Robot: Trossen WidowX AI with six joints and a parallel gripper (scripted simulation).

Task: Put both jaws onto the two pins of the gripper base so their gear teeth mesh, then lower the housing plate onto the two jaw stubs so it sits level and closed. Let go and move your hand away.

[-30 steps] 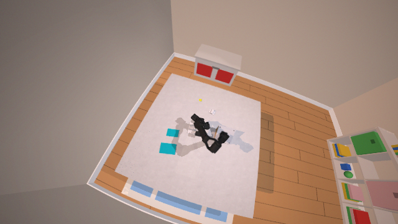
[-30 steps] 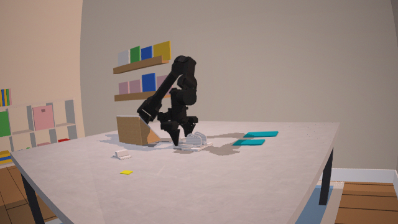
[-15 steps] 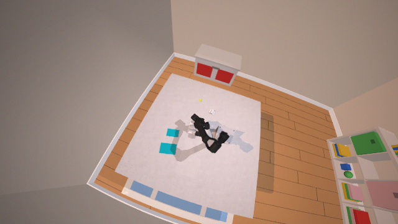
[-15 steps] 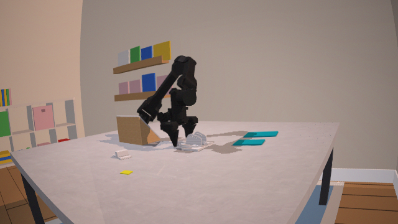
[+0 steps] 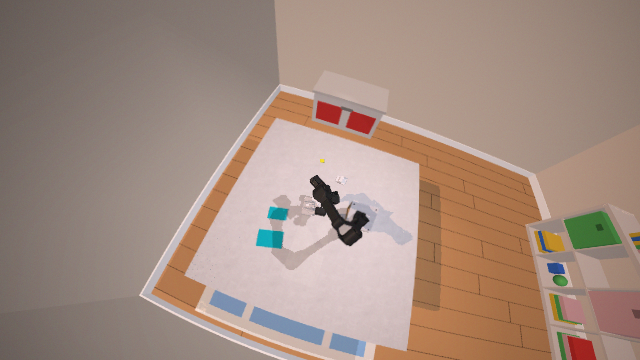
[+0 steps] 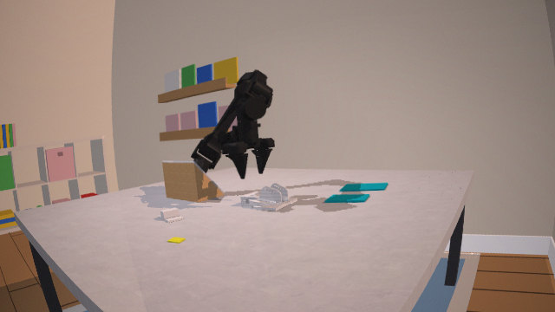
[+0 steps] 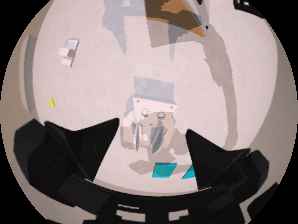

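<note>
My gripper (image 6: 251,175) (image 7: 153,125) is open and empty, with its fingers pointing down. It hangs above the white gripper assembly (image 5: 309,205) (image 6: 270,205) on the table. In the wrist view a pale plate (image 7: 155,105) with small corner holes and two round features lies at the top of that assembly. Two grey jaws (image 7: 136,136) (image 7: 157,137) point away from it side by side, and they show as raised curved shapes in the exterior view. The meshing of the teeth is too small to see. I cannot tell whether the plate is level and fully closed.
A brown wedge block (image 6: 182,182) (image 7: 172,17) stands by the arm. A small white part (image 5: 341,180) (image 6: 171,215) (image 7: 69,51) and a yellow square (image 5: 322,160) (image 6: 176,240) (image 7: 52,102) lie apart. Two teal pads (image 5: 277,213) (image 5: 270,239) (image 6: 364,186) (image 6: 347,198) lie beyond the assembly.
</note>
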